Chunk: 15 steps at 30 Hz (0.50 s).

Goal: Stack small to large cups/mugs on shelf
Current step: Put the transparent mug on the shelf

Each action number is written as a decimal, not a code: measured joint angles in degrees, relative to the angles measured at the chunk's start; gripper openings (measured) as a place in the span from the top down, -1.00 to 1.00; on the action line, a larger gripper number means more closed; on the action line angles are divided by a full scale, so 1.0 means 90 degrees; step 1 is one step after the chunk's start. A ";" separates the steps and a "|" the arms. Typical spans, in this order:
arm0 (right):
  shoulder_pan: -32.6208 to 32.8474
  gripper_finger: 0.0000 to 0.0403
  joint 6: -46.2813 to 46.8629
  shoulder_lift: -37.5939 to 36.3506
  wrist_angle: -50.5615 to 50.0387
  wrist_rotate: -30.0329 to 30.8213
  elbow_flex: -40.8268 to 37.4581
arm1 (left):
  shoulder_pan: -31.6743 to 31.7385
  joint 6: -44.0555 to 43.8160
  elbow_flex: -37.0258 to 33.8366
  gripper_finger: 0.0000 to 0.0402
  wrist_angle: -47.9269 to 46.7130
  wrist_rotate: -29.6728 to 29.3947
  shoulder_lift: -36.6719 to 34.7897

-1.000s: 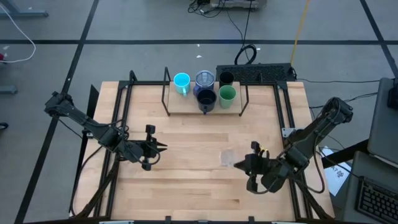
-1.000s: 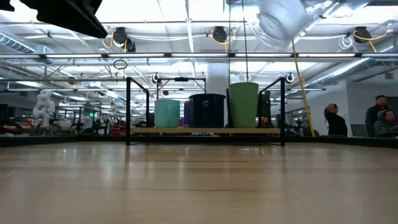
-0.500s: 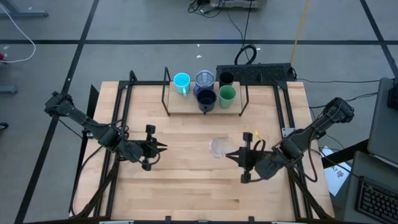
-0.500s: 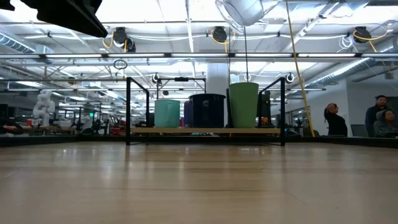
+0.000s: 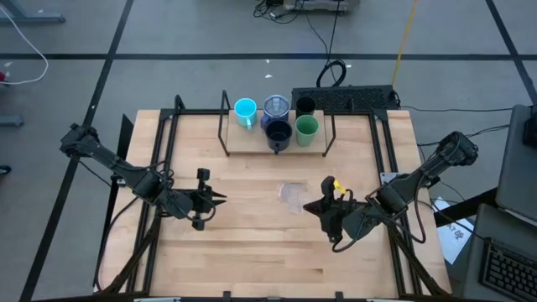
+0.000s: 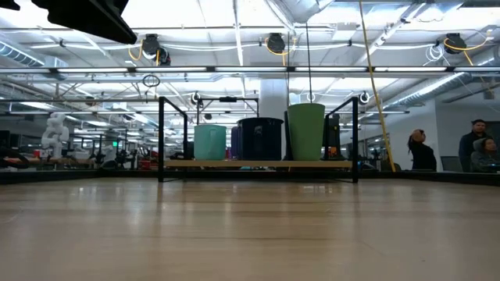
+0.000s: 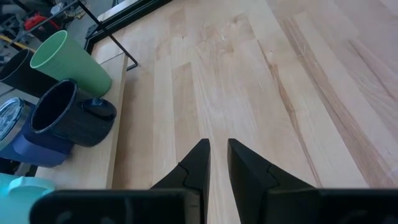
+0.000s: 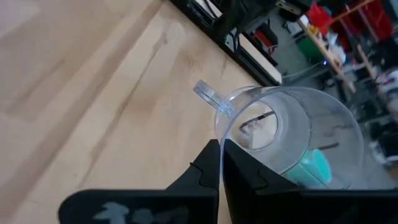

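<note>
The shelf (image 5: 248,141) stands at the table's far middle. On its board rest a cyan mug (image 5: 245,110), a blue-purple mug (image 5: 276,106), a black mug (image 5: 278,132), a green cup (image 5: 307,127) and a dark tumbler (image 5: 304,106). My right gripper (image 5: 312,207) hangs over the table's middle right, shut on a clear handled cup (image 5: 291,195). My left gripper (image 5: 220,199) hovers over the left half of the table, pointing at the middle. Its fingers (image 7: 217,152) stand a narrow gap apart, with nothing between them. My right gripper pinches the clear cup's wall at the rim (image 8: 221,134), close beside the handle (image 8: 210,96). One finger is inside the cup and one outside. The cup is lifted clear of the table and tilted, its mouth turned back toward the gripper and its bottom away from it.
Black frame rails (image 5: 168,159) run along the table's left and right sides. A black box with cables (image 5: 344,96) sits behind the shelf. Bare wood lies between the grippers and the shelf's front edge (image 6: 258,165). People stand far off in the room (image 6: 476,144).
My right gripper has gone toward the table's far edge and a little left, rising slightly, and has rolled about its own axis. The clear cup has gone with it, turned about, and left the top of the low view.
</note>
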 joint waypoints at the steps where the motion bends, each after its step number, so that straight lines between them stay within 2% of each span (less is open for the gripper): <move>1: 0.0000 1.00 -0.0145 0.0000 0.0000 0.0009 0.0000 | -0.0002 0.0016 0.0000 0.71 0.0000 0.0000 0.0000; 9: 0.0000 1.00 -0.0672 0.0000 -0.0001 0.0494 0.0000 | 0.0000 0.0008 0.0000 0.71 0.0000 0.0002 0.0000; 15: 0.0000 1.00 -0.0690 0.0000 0.0004 0.0507 0.0000 | -0.0001 0.0008 0.0000 0.71 0.0000 0.0004 0.0000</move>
